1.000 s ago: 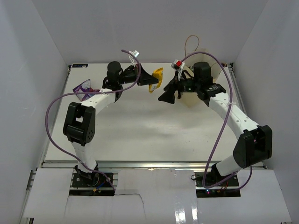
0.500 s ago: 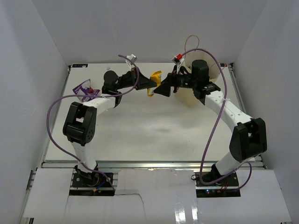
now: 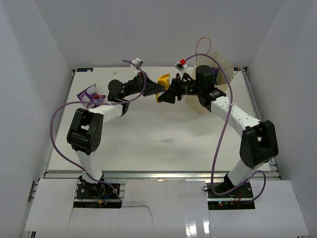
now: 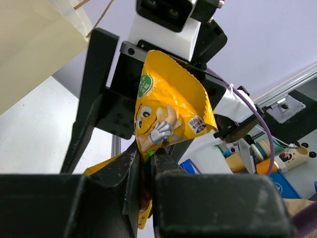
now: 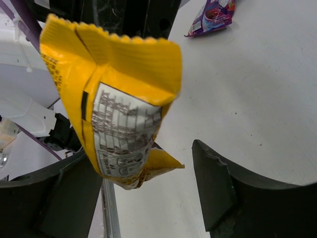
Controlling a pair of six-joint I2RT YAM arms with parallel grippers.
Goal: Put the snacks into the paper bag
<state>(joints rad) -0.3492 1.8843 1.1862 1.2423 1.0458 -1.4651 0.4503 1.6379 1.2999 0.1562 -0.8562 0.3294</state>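
Your left pincer (image 4: 147, 159) is clamping nearly shut on the bottom edge of the yellow packet (image 4: 168, 111), holding it upright in the air over the far middle of the tabletop (image 3: 158, 144). On the front you're getting a round green badge and a yellow cartoon face with white gloves. The small white label near the right corner is too fine to read. From the right wrist you're seeing the packet's back (image 5: 114, 99): a white panel of fine black print with a black bar beside it, not legible, and zigzag crimped edges along the top. Your right pincer (image 5: 146, 153) is standing wide open, jaws straddling the packet's lower end and gripping nothing, with daylight showing on its right side. I can't tell whether the other finger is touching the packet's corner. From above, the two pincers (image 3: 156, 87) (image 3: 171, 93) are sitting nose to nose with the packet (image 3: 163, 81) between them. The paper bag (image 3: 201, 105) is sitting just behind the right arm at the far right, largely hidden by it. A purple packet (image 3: 90, 95) is lying near the left edge, well apart. White walls are closing in on three sides, and the widest bare tabletop is lying between the arms toward the near edge.
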